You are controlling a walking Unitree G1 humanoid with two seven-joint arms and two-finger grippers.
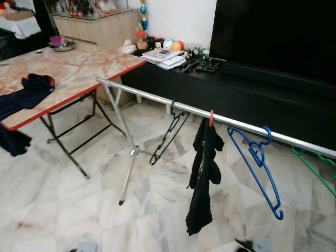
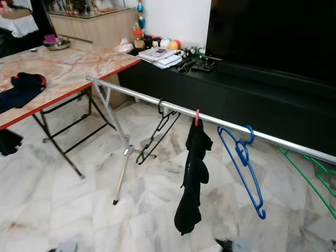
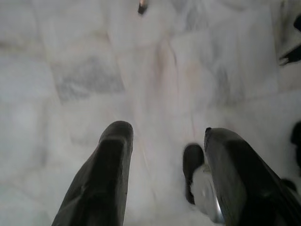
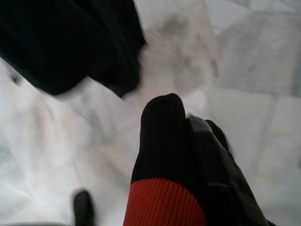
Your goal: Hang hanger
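Down low, left gripper (image 3: 164, 141) fingers (image 3: 106, 169) apart.

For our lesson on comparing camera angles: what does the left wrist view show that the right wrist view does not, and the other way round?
Left wrist view: the left hand, its two black fingers spread open above the tiles and holding nothing. Right wrist view: the right hand with ribbed black-and-red fabric against it, and a dark garment hanging close by. Shared: the pale marble floor below, slightly blurred.
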